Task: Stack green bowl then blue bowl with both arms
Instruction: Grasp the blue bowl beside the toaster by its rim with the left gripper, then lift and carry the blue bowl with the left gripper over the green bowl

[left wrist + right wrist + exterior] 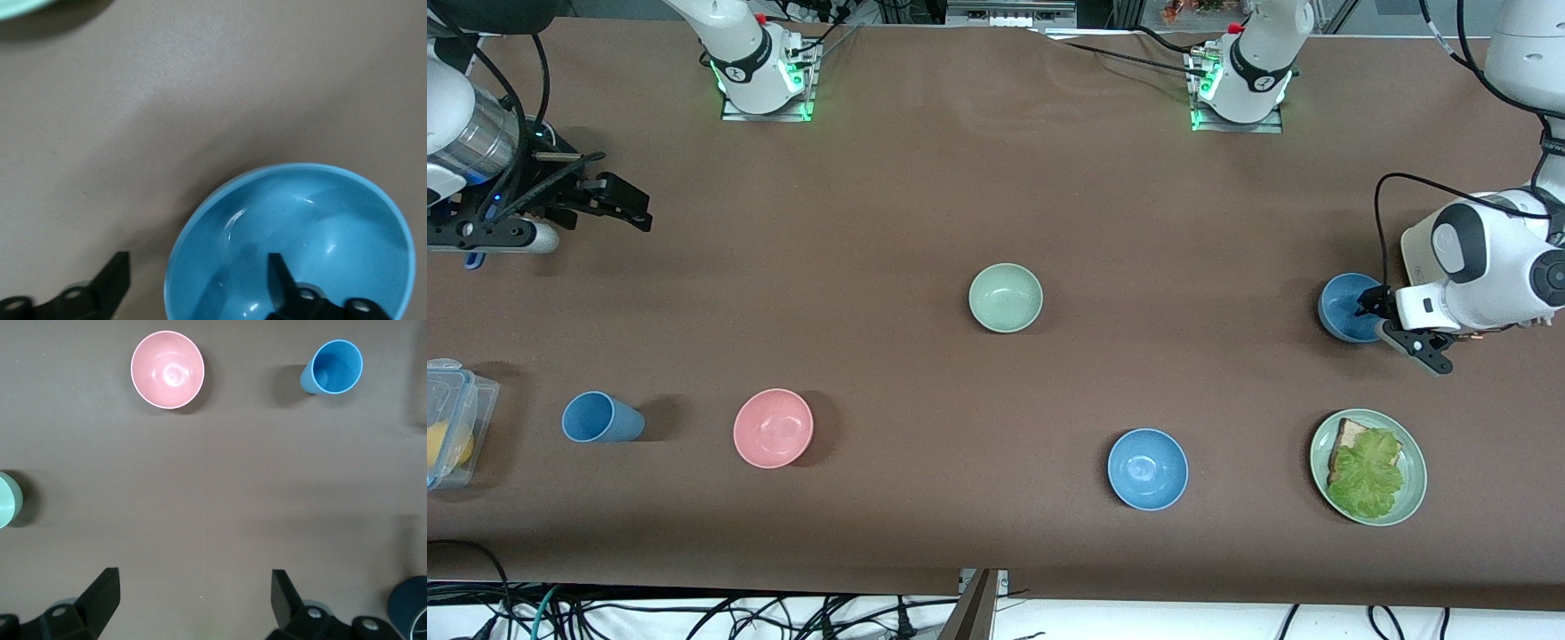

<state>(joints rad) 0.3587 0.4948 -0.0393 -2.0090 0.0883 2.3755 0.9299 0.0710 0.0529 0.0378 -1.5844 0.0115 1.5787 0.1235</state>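
The green bowl [1006,298] stands upright and empty in the middle of the table; its edge also shows in the right wrist view [7,500]. The blue bowl [1343,307] stands near the left arm's end. My left gripper [1396,327] is open and straddles its rim. In the left wrist view one finger [283,280] is inside the blue bowl [320,233] and the other finger [110,283] is outside over the table, with the left gripper [197,280] on the rim. My right gripper [627,209] is open and empty, held over bare table at the right arm's end [193,593].
A brighter sky-blue bowl [1148,468] and a green plate [1418,484] with bread and lettuce sit nearer the camera. A pink bowl [773,428], a blue cup [602,418] and a clear plastic box [454,427] stand toward the right arm's end.
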